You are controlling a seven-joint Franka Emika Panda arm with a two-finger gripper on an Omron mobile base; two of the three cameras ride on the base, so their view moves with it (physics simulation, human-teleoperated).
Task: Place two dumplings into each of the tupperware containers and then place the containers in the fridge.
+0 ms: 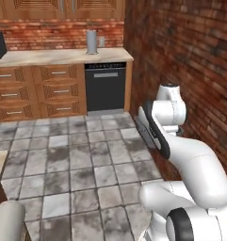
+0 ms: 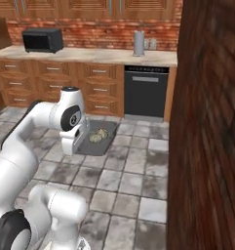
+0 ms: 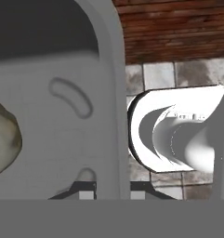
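Note:
My gripper (image 2: 79, 142) is shut on the left rim of the dark grey tupperware container (image 2: 105, 142), holding it level above the tiled floor. Two beige dumplings (image 2: 98, 135) lie side by side inside it. In the hand view the container's grey floor (image 3: 53, 135) and rim are very close, with the rim pinched between my gripper's (image 3: 112, 188) fingertips. One dumpling (image 3: 3, 139) shows at the left edge of that view. My arm's white upper link (image 1: 170, 109) stands near the brick wall. The fridge is out of view.
A brick wall (image 2: 206, 122) stands close on the right. Ahead are wooden drawers under a counter (image 2: 89, 54), a black dishwasher front (image 2: 146, 90), a black microwave (image 2: 42, 40) and a grey canister (image 2: 139, 43). Open tiled floor (image 1: 77, 160) lies to the left.

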